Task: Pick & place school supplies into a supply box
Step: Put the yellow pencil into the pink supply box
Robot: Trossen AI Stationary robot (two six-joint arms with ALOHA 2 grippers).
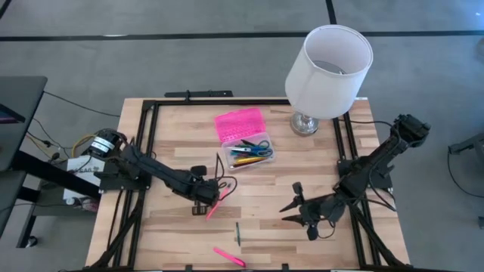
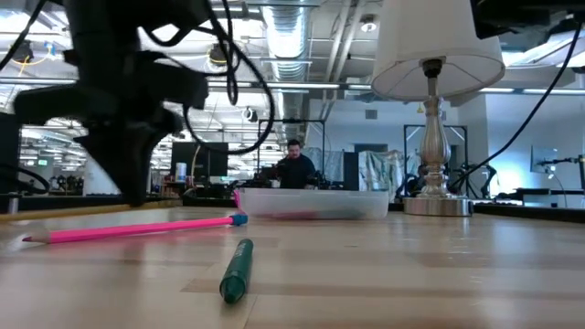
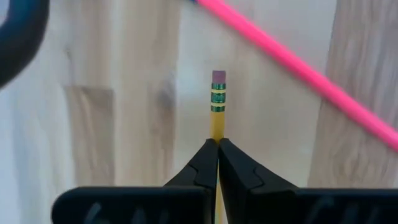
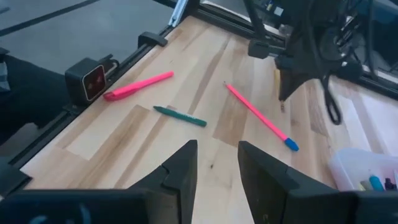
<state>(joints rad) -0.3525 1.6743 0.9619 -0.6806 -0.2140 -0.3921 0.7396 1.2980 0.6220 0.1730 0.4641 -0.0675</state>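
Pinching a yellow pencil (image 3: 217,106), left gripper (image 1: 203,198) beside pink pencil (image 4: 259,116), green pen (image 2: 235,269) nearby, right gripper (image 1: 301,214) spread, empty.

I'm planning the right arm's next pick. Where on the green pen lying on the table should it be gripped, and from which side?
Grip the green pen around the middle of its barrel, coming straight down from above. It lies flat on bare wood, clear of the pink pencils, so open fingers could probably straddle its thin width. The right gripper is open and waits nearby.
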